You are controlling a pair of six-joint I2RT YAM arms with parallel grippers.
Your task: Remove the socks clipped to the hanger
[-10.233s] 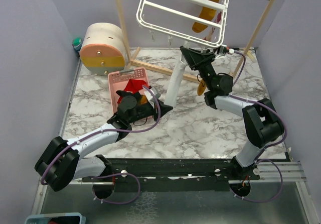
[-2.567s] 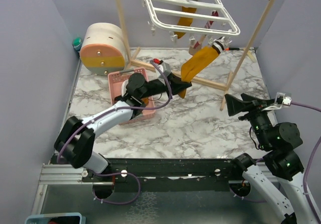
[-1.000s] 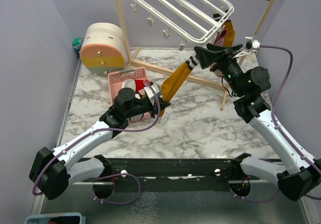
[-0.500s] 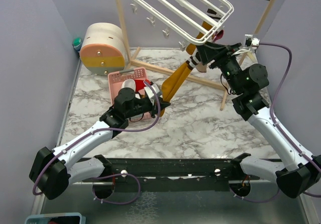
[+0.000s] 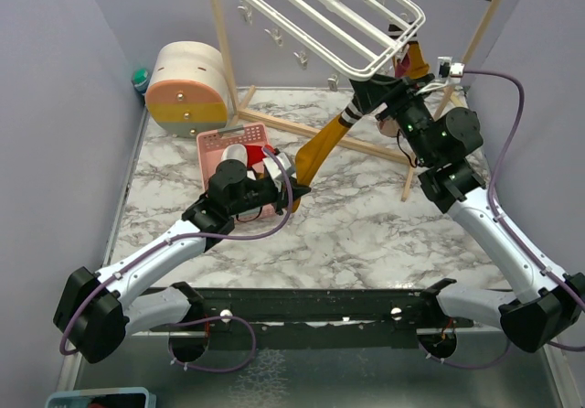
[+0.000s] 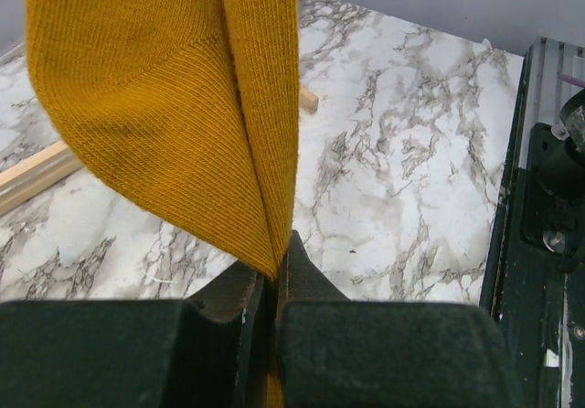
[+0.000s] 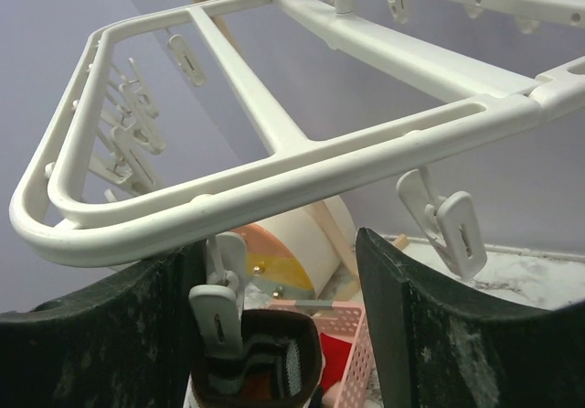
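Bench [image 5: 366, 234]: marble-patterned top filling the centre of the overhead view, with both arm bases at the bottom edge.
Wooden rack [image 5: 217, 33]: light poles at upper centre and upper right; the hanger hangs inside it.
Hanger [image 5: 302, 33]: white plastic frame, tilted, at top centre. Most clips seen along its near rail hang bare.
Drawer unit [image 5: 187, 88]: rounded wooden box at upper left, not involved.
Pink basket [image 5: 228, 138]: left of centre beside the left arm, with red fabric [image 5: 251, 156] inside.
Mustard sock [image 5: 320, 147]: stretched taut on a diagonal from the hanger's near corner down to centre frame. Its striped cuff [image 7: 260, 371] is not yet released.
Second mustard sock [image 5: 416, 60]: upper right behind the right arm, partly hidden. Whether it is clipped cannot be told.
Left gripper [image 6: 274, 262]: jaws pressed together on the toe of the mustard sock, holding it in tension.
Right gripper [image 7: 274, 271]: jaws spread wide, one either side of the cuff just under the frame rail, gripping nothing.
Clip [image 7: 219, 321]: small white peg, closed on the cuff.
Progress: judged well past halfway. The red fabric in the basket counts as done. This sock needs its clip squeezed open, and the second mustard sock and a dark red and beige sock are left.
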